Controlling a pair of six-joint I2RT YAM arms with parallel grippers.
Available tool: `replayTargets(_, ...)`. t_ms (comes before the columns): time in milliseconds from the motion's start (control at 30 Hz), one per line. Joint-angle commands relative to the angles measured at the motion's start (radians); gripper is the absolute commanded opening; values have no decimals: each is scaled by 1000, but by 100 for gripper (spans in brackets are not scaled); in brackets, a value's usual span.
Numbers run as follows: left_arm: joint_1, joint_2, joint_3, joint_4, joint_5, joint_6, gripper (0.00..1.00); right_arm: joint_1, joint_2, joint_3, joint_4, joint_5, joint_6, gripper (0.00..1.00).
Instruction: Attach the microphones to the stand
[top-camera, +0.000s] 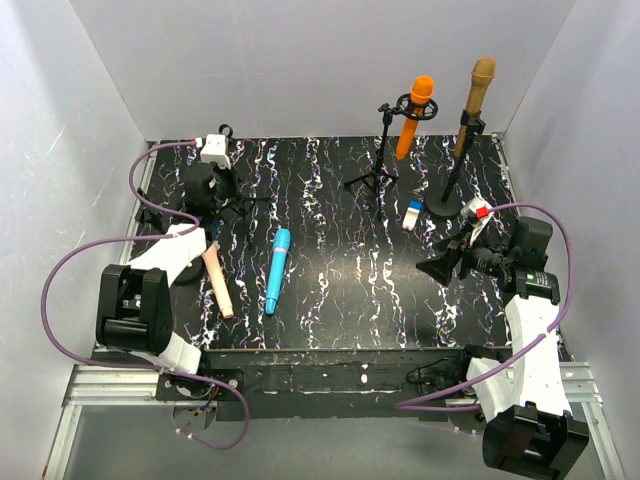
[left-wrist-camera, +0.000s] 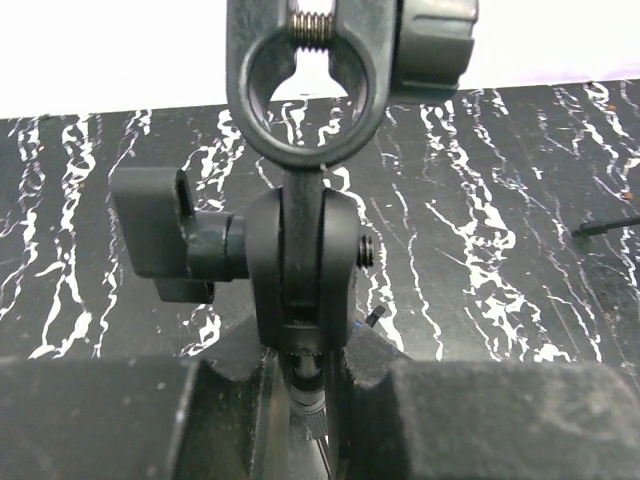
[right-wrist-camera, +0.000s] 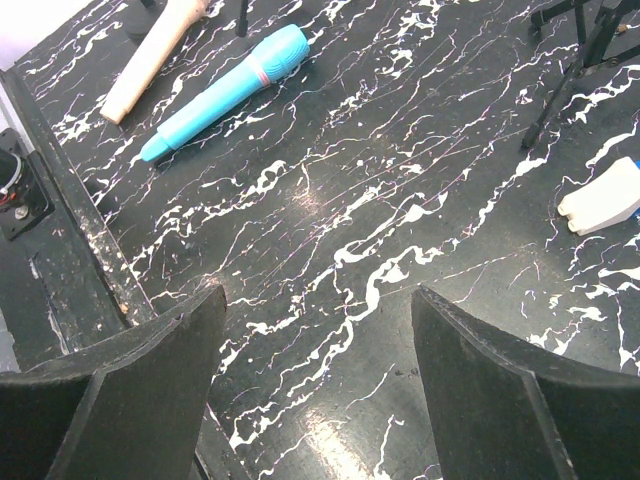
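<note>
The left arm (top-camera: 168, 256) rises from its base at the table's near left corner and reaches toward the far left corner. The left gripper (top-camera: 207, 188) is pointed away from the base, and its padded fingers (left-wrist-camera: 120, 420) are closed tight on the thin stand stem (left-wrist-camera: 305, 392). The right arm (top-camera: 527, 335) stands at the near right corner, folded back along the right edge. The right gripper (right-wrist-camera: 315, 300) is held low above the table, aimed toward the centre, with its jaws spread wide and nothing between them.
</note>
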Motion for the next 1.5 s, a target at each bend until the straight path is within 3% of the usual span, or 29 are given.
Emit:
replayTargets(0, -2, -12, 108, 30, 101, 35, 0, -5, 3, 28, 6, -14, -14, 82)
replayTargets(133, -2, -38, 181, -2, 185, 35, 0, -5, 3, 28, 6, -11, -14, 82)
replayTargets(333, -22, -101, 237, -46, 444, -49, 0, -5, 4, 28, 4, -12, -14, 82)
replayTargets(500, -118, -135, 241, -83, 622, -94, 0, -5, 4, 27, 6, -11, -14, 82)
replayTargets(733, -408, -118, 220, -125, 641, -2, 0, -5, 12, 25, 7, -5, -14, 82)
replayTargets(967, -587, -26, 224, -165, 555, 128, 0, -10, 18, 24, 10, 3, -17, 82)
replayTargets(1200, -716, -4, 198, -188, 390, 213, 0, -11, 19, 24, 7, 0, -19, 82)
replayTargets(1467, -782, -3, 119, -111, 277, 227, 0, -11, 27, 24, 7, 0, -19, 82)
